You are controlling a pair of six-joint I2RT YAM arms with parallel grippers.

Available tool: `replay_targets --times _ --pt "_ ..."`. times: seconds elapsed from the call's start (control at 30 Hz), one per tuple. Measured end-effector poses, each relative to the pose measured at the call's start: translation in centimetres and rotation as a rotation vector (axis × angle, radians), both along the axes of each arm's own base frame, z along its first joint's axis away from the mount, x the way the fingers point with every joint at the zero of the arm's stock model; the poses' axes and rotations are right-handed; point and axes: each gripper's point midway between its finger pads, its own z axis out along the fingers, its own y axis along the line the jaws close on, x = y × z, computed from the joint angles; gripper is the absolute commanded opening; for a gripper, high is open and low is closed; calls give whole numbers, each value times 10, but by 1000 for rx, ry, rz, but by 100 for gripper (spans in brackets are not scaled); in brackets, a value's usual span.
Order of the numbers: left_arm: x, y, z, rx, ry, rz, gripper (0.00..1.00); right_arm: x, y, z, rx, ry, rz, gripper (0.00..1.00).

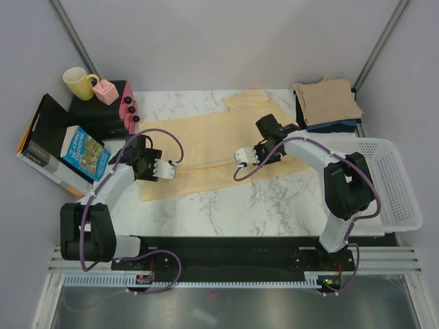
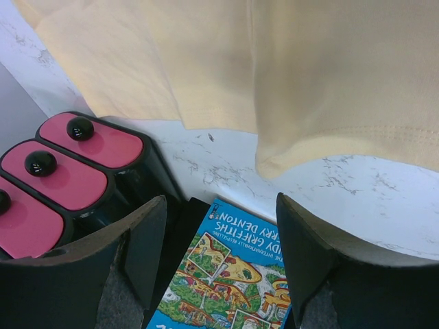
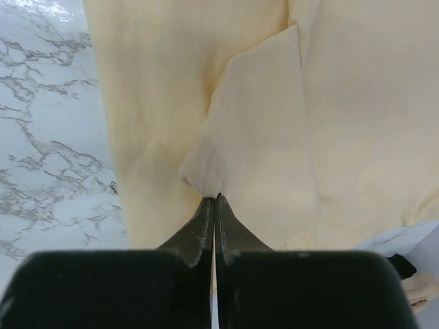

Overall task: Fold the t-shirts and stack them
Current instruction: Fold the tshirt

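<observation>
A pale yellow t-shirt (image 1: 206,140) lies spread across the marble table, partly folded. My right gripper (image 1: 240,156) is shut on a pinched-up fold of it, and in the right wrist view the cloth (image 3: 260,137) peaks at the closed fingertips of the right gripper (image 3: 217,199). My left gripper (image 1: 167,169) hovers open at the shirt's left edge with nothing between its fingers. In the left wrist view the left gripper (image 2: 221,233) frames a blue book (image 2: 233,274), with the shirt's hem (image 2: 309,75) beyond. A folded tan t-shirt (image 1: 328,101) rests on a dark navy one (image 1: 336,127) at the back right.
A white mesh basket (image 1: 387,181) stands at the right edge. At the left are a yellow mug (image 1: 79,82), a pink box (image 1: 106,91), pink-lidded containers (image 1: 128,110) (image 2: 75,171), the blue book (image 1: 84,152) and a black folder (image 1: 41,133).
</observation>
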Motion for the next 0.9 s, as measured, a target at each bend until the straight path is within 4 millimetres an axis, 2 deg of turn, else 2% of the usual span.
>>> replay_targets --times 0.13,0.3,0.63,0.9 --pt "2 0 -1 0 4 0 72 4 0 -1 -7 -15 0 0" --pt "2 0 -1 0 6 -1 72 22 5 -2 -10 -72 5 0" --pt "2 -2 -2 -6 5 3 72 79 25 4 -4 -183 1 0" --pt "1 -2 -4 -7 14 6 72 109 37 11 24 -273 -13 0"
